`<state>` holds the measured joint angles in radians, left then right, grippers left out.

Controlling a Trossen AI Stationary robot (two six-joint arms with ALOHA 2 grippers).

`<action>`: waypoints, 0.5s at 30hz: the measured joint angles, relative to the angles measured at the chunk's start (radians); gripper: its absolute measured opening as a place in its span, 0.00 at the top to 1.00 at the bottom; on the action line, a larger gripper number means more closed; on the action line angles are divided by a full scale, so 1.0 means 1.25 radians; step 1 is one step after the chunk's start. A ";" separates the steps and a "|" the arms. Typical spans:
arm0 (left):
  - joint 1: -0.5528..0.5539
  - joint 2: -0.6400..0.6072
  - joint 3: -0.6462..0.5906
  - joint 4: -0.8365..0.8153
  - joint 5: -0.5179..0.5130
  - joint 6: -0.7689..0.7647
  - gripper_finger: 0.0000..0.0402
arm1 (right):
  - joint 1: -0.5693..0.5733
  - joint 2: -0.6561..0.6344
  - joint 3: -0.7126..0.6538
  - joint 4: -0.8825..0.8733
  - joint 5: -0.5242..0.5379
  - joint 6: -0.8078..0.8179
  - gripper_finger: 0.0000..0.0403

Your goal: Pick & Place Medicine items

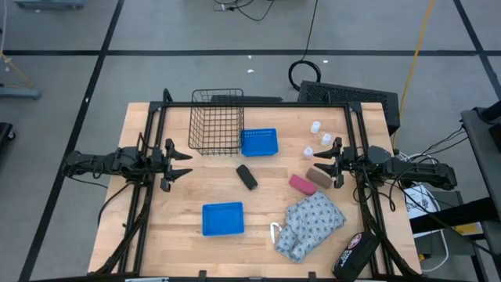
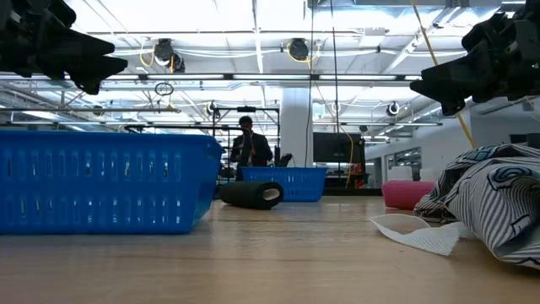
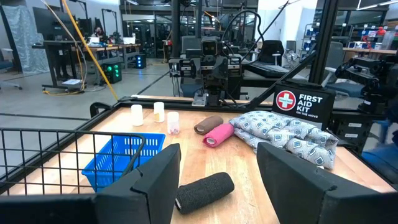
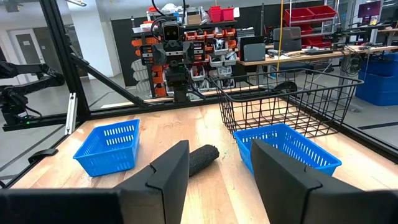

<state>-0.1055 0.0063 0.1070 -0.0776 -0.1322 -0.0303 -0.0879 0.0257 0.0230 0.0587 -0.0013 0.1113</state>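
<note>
We see the wooden bench (image 1: 196,196) from above with both arms parked at its sides. The left gripper (image 1: 182,162) hangs at the left-middle of the frame, its jaws parted around empty air. The right gripper (image 1: 323,164) sits at the right-middle, its jaws likewise apart and holding nothing.

The three white medicine bottles (image 1: 315,128) (image 1: 326,139) (image 1: 308,152) stand in the upper right of the frame, in a loose cluster just beside the right gripper and apart from every tray. In the left wrist view we find them as three small upright bottles (image 3: 137,114) on the far part of the bench.

A wire basket (image 1: 216,121) stands at upper centre, with a blue tray (image 1: 259,142) touching its right side. A second blue tray (image 1: 223,218) lies at lower centre. A black roll (image 1: 246,177) lies in the middle of the bench. Right of it we see a pink block (image 1: 302,184) and a brown block (image 1: 319,176), close together. A patterned cloth (image 1: 311,223) is bunched at lower right, and a first aid kit pouch (image 1: 354,252) lies at the bench's lower right corner.

In the low view a person (image 2: 248,143) stands far back in the room.
</note>
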 joint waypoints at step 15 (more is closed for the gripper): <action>0.000 0.000 0.000 0.000 0.000 0.000 0.44 | 0.000 0.000 0.000 0.001 0.021 -0.234 0.59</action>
<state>-0.1055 0.0063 0.1070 -0.0777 -0.1321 -0.0303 -0.0879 0.0257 0.0229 0.0597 0.0255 -0.1816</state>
